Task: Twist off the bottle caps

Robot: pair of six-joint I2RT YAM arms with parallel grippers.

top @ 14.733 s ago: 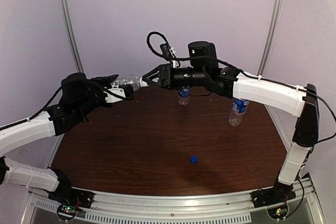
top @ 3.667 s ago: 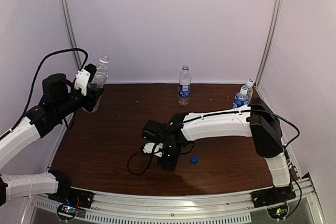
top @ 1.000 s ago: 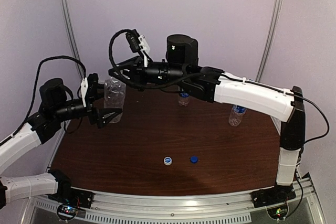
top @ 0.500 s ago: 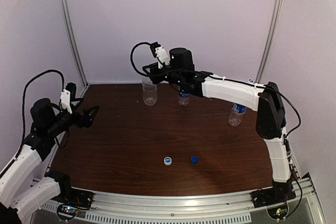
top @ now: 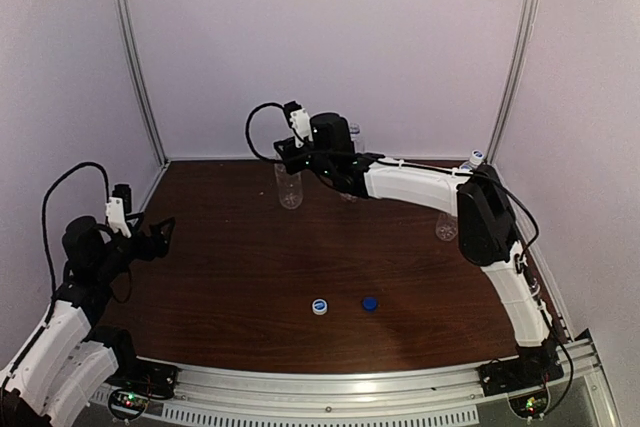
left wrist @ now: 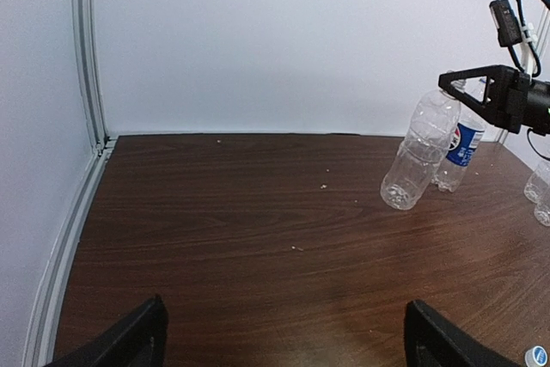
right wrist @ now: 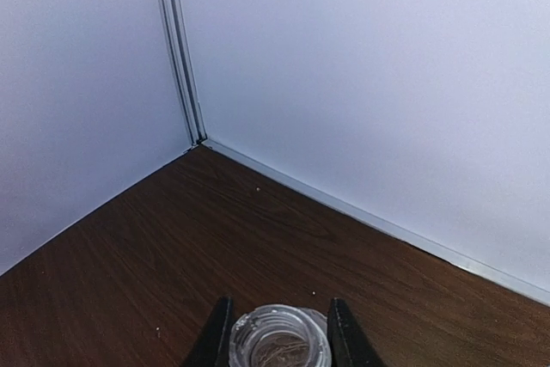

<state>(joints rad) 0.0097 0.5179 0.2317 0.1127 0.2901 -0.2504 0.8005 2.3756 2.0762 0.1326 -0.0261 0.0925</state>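
Left gripper [left wrist: 284, 315] is wide open with nothing in it. It's well above the worktop [top: 250, 267], near the left wall [top: 60, 97] and close to the left edge. From its wrist view I see a broad stretch of bare wood running ahead to the back wall [left wrist: 301, 40] and across to the bottles.

Right gripper [right wrist: 279, 333] is reached out to the far side, fingers [right wrist: 219, 337] pressed against both sides of the open mouth of the uncapped bottle [top: 289, 190]. That label-free bottle stands near the back edge, left of centre, with the corner post [right wrist: 176, 49] well off to its left.

A blue-labelled bottle [left wrist: 461, 145] stands just beside it, mostly behind the right arm in the top view. Another bottle [top: 446, 227] stands by the right edge, partly hidden by the arm's elbow, and I can't tell whether it is capped.

Two caps lie loose on the near half, close together but apart: the white-and-blue cap [top: 320, 306] on the left and the dark blue cap [top: 369, 302] on the right. Both are well back from the front rail [top: 330, 392], with bare worktop on every side.
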